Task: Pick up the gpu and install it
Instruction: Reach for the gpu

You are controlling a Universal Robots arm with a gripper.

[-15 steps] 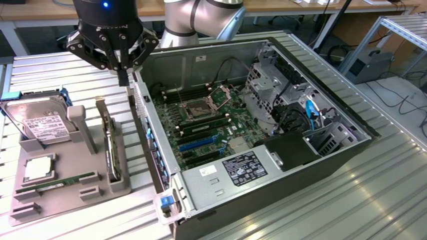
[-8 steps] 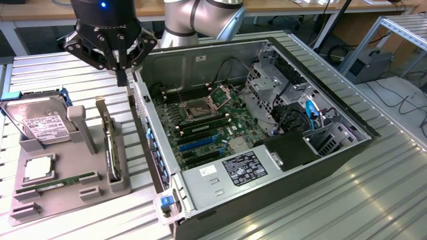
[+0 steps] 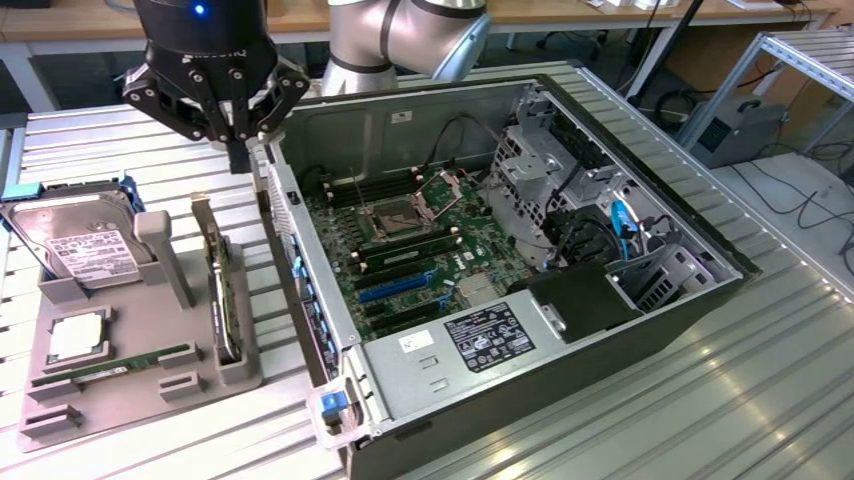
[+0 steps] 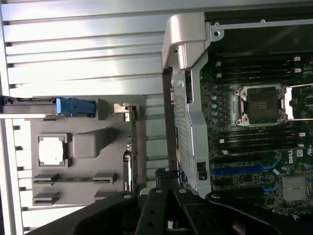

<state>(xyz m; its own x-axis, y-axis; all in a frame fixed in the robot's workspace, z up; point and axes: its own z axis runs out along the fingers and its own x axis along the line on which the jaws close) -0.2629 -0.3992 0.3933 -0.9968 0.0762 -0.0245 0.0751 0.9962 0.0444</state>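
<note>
gpu (image 3: 220, 290) stands on edge in grey holder (image 3: 134, 385), below my gripper (image 3: 240, 152), apart. Gripper pinched shut, empty, beside computer case (image 3: 400, 395) wall. Exterior view: card's side. Wrist view: thin top edge (image 4: 131, 144).

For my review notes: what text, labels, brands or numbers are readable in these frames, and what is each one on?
No text is clear enough to quote.
Power supply label: white print on black, too small to read.
Hard drive: white label, print too small.
Gripper: pale lettering on its body, blurred.
Motherboard: white marking near its edge, blurred.
</note>
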